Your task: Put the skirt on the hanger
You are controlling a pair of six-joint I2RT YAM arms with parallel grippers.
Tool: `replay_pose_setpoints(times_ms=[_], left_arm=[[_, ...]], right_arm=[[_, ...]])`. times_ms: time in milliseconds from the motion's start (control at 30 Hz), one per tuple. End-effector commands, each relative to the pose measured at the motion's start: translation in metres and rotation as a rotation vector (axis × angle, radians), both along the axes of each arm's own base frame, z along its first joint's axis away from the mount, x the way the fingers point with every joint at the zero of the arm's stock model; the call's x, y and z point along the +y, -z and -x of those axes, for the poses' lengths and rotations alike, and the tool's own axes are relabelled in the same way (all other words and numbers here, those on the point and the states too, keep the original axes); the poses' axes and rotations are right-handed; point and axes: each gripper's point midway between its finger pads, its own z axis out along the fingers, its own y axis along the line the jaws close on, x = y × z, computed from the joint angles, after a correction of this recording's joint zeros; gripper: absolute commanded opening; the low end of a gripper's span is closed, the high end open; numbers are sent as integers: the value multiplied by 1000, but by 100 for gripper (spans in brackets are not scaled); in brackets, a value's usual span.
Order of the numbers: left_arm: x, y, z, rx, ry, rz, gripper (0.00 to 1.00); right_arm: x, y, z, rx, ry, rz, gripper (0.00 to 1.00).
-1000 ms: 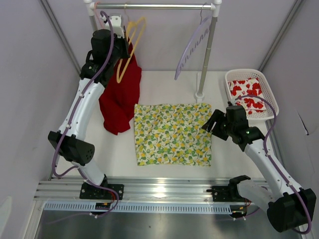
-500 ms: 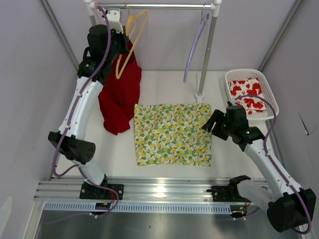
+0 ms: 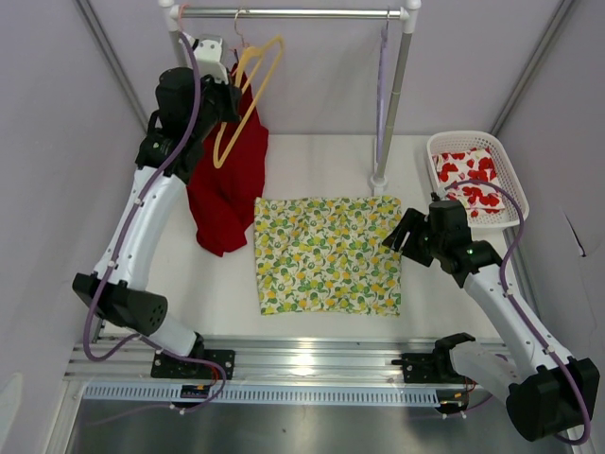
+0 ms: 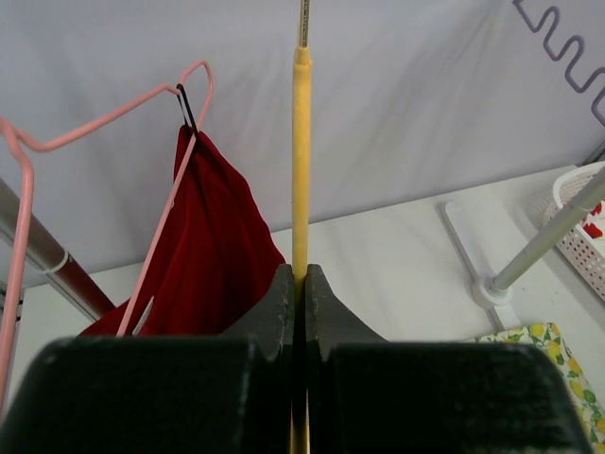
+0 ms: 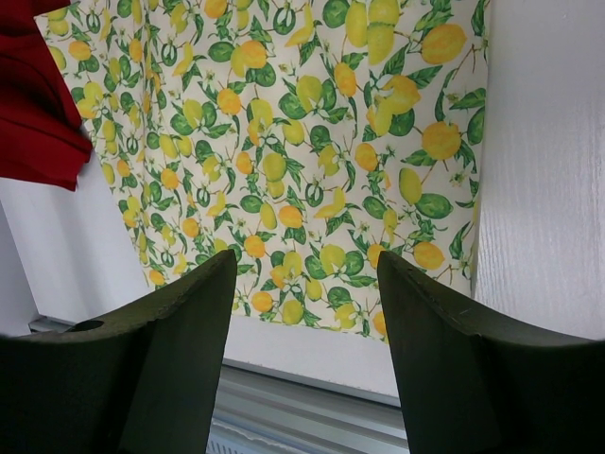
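Your left gripper (image 4: 298, 276) is clamped on the hanger (image 4: 301, 142); the skirt (image 3: 327, 253) lies flat at its five o'clock overhead, nearer your part-open right gripper (image 5: 307, 260).

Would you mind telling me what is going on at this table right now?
The left gripper is shut on the yellow hanger, held up near the rail beside the red garment. The lemon-print skirt lies spread flat on the table, not yet on the hanger. The right gripper hangs open over the skirt's right edge.
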Motion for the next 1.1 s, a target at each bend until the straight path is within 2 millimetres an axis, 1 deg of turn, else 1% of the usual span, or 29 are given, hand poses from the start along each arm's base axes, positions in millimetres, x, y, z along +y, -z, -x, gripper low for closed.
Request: replay_pose_setpoints(times_ms=[0,33,67,100,167,267,300,333,367,400,433,467,500,533,567,600,633,667,700,733,800,833,867,900,933,967,1000,1033,1067], left_arm=[[4,-37,28,-118,39,14,0],[2,-42,34,-133,56,19,0],[1,-33,35,-120,66,14,0],[2,-43,44,-149,71,21,0],[0,-46,49,-150,91,22,0],[-7,-37,56,-111,141,14,0],[-7,-35,62,-100,152,13,0],[-10,-27,65,-79,175,11,0],[-11,-24,69,-70,187,8,0],[-12,-15,72,-49,198,5,0],[-11,-8,80,-36,207,5,0],[-14,-5,87,-30,226,20,0],[-17,20,89,23,246,23,0],[-19,12,101,-5,273,43,0],[-26,13,111,3,320,77,0],[-31,45,115,70,345,89,0],[-36,36,128,31,381,112,0],[-43,38,139,39,430,135,0],[-48,56,145,72,454,143,0],[-57,73,154,111,494,153,0],[-67,84,174,119,546,188,0],[-78,88,186,126,592,205,0],[-84,109,197,158,621,230,0],[-91,114,205,167,652,238,0],[-102,119,218,185,701,254,0],[-107,148,226,251,722,253,0],[-113,146,234,232,759,270,0],[-124,164,253,289,827,286,0],[-129,176,262,306,860,297,0]], right_arm=[[-1,-14,-4,-52,-10,-1,67],[-1,-13,-3,-52,-9,2,67],[-2,-14,-3,-56,-9,4,67],[-2,-14,-3,-54,-8,6,67],[-3,-14,-3,-54,-7,14,67],[-4,-16,-2,-61,-8,18,67],[-5,-17,-2,-61,-8,19,67],[-5,-17,-2,-62,-9,25,67],[-6,-19,-2,-61,-6,27,67],[-6,-21,-2,-65,-7,30,67],[-7,-23,-2,-70,-9,33,67],[-7,-26,-1,-72,-11,35,67],[-7,-28,-1,-73,-12,36,67],[-7,-30,-1,-75,-15,38,67],[-7,-33,-1,-76,-16,39,67],[-8,-34,-1,-78,-13,42,67],[-8,-35,0,-80,-18,45,67],[-10,-35,1,-77,-17,50,67],[-10,-37,1,-78,-16,50,67],[-10,-37,2,-79,-18,52,67],[-10,-35,4,-70,-20,53,67],[-9,-35,5,-68,-25,50,67],[-9,-35,5,-67,-22,48,66],[-10,-36,6,-70,-20,48,66],[-10,-37,7,-72,-18,47,66],[-10,-38,8,-72,-23,46,66],[-11,-42,10,-80,-19,44,66],[-11,-44,10,-84,-19,44,66],[-11,-44,12,-82,-18,43,66]])
